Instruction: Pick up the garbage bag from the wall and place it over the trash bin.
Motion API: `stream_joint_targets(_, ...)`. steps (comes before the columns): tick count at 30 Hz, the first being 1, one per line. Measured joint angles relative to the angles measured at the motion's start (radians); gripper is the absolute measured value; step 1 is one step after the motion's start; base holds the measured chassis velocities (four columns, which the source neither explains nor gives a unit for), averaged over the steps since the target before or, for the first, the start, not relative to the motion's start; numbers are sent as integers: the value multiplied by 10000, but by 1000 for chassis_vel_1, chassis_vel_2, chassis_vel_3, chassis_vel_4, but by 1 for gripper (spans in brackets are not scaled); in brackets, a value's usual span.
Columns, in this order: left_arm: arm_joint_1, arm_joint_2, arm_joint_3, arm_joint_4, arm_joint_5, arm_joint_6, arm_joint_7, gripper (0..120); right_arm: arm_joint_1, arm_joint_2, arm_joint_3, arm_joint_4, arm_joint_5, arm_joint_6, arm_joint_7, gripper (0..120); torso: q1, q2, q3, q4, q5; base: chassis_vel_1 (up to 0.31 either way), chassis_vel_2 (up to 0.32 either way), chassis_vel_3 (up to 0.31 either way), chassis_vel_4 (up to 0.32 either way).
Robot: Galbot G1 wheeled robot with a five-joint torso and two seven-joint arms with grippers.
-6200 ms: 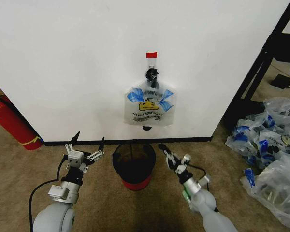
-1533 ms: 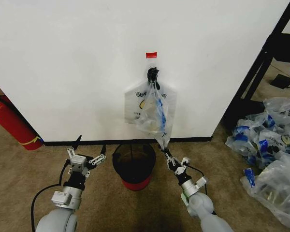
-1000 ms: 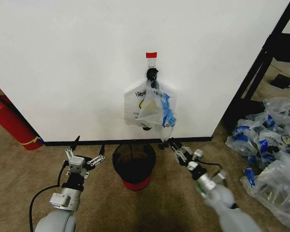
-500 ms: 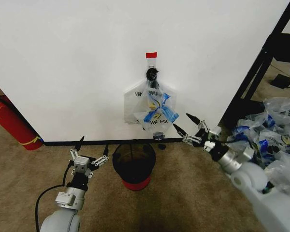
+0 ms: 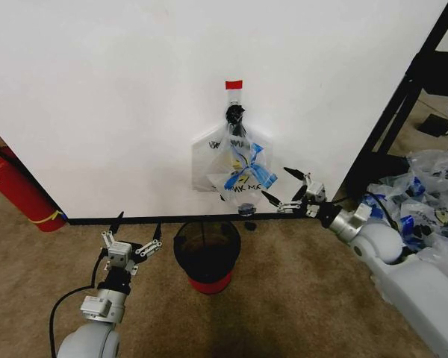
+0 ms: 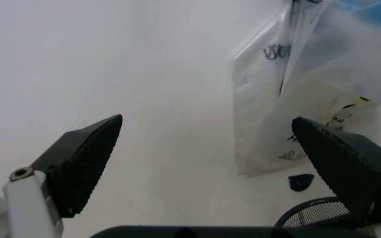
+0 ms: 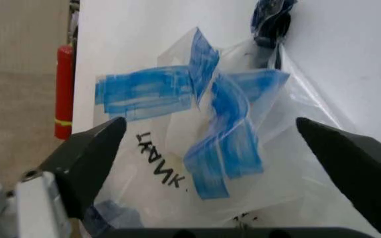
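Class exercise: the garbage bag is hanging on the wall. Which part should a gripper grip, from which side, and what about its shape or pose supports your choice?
Probably the loose end of the blue strip at the garbage bag's right side, approached from the robot's right, where the open right gripper hovers. There the strip sticks out as a narrow band; lower down the film hangs loose and crinkled.

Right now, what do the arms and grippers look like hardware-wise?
Both arms have smooth pale grey-white shells with silver metal wrists. The left gripper and right gripper have pointed black, textured fingers on light brackets. A black cable loops beside the left arm.
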State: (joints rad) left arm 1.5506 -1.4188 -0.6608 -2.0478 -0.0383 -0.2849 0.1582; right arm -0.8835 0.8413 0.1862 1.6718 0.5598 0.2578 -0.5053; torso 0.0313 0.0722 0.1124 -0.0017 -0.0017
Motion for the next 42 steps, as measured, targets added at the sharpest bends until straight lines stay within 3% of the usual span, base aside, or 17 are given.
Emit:
stream_joint_targets(6, -29, -31, 32, 40, 41, 12, 3, 100, 228, 130, -179, -326, -819, 210, 374, 76, 0, 0, 0, 1, -2, 0, 0, 0, 0)
stream_joint_targets(9, -30, -73, 55, 80, 67, 14, 6, 100, 342, 245, -207, -511, -1235, 430, 435, 61, 0, 0, 0, 1, -1, 0, 0, 0, 0)
stream_joint_targets(11, -30, -78, 56, 89, 68, 13, 7, 100, 348, 266, -208, -520, -1287, 458, 443, 59, 0, 0, 0, 1, -2, 0, 0, 0, 0)
stream_joint_targets(17, 0, -128, 58, 128, 89, -37, 8, 100, 313, 348, -205, -517, -1443, 545, 655, 32, 0, 0, 0, 2, -2, 0, 0, 0, 0)
stream_joint_targets(27, 40, -157, 70, 84, 116, -50, 15, 100, -20, 304, 36, -405, -1425, 586, 714, 0, 0, 0, -1, 1, -2, 0, 0, 0, 0)
stream_joint_targets(37, 89, -167, 90, -15, 155, -51, 23, 100, -452, 227, 168, -113, -621, 599, 1020, 0, 0, 0, -1, 1, -1, 0, 0, 0, 0)
stream_joint_targets(42, 122, -169, 84, -18, 166, -77, 25, 100, -548, 197, 155, 221, -545, 726, 975, 13, 0, 0, -1, 1, -2, 0, 0, 0, 0)
